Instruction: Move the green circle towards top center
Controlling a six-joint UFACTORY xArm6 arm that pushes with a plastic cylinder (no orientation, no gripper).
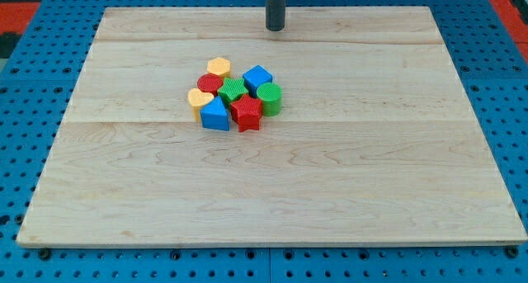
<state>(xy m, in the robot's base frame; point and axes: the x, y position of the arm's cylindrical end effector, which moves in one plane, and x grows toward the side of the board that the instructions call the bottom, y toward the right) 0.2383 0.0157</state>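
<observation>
The green circle (270,99) sits at the right edge of a tight cluster of blocks near the middle of the wooden board (396,176). It touches the blue cube (257,77) above it and the red star (246,113) to its lower left. My tip (275,27) is at the view's top centre, well above the cluster and apart from every block. The rod rises out of view at the top edge.
The cluster also holds a green star (232,91), a red circle (209,84), a yellow hexagon (219,67), a yellow heart (199,99) and a blue triangle-like block (214,115). A blue pegboard (25,110) surrounds the board.
</observation>
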